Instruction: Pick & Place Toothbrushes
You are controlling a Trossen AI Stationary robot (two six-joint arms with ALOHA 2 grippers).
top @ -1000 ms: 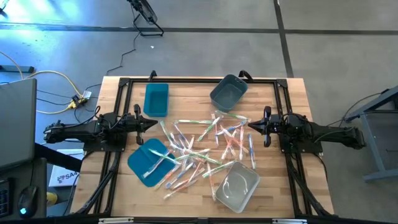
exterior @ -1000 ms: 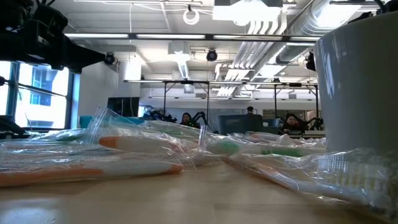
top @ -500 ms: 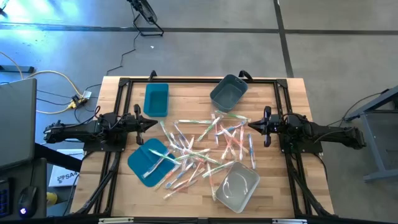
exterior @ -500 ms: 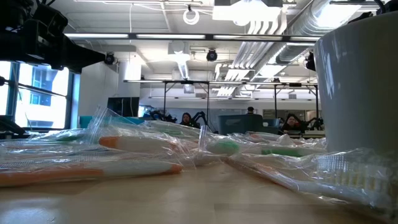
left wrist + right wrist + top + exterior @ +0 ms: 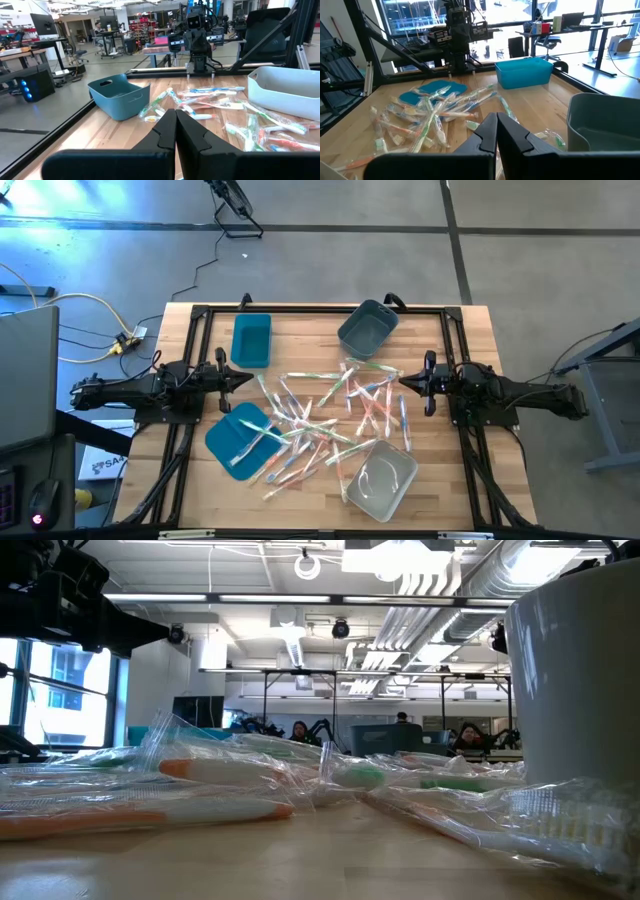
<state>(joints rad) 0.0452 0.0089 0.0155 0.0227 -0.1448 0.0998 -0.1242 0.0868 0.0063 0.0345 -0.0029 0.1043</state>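
Nothing has changed over the last second – the left gripper (image 5: 243,378) and right gripper (image 5: 405,381) stay pinched together, empty, at the table's sides, while the toothbrushes (image 5: 325,423) lie scattered mid-table between them, so sorting hasn't begun

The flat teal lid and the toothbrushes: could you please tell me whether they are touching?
Touching. The high view shows several toothbrushes from the pile lying across the teal lid, one resting diagonally on its surface.
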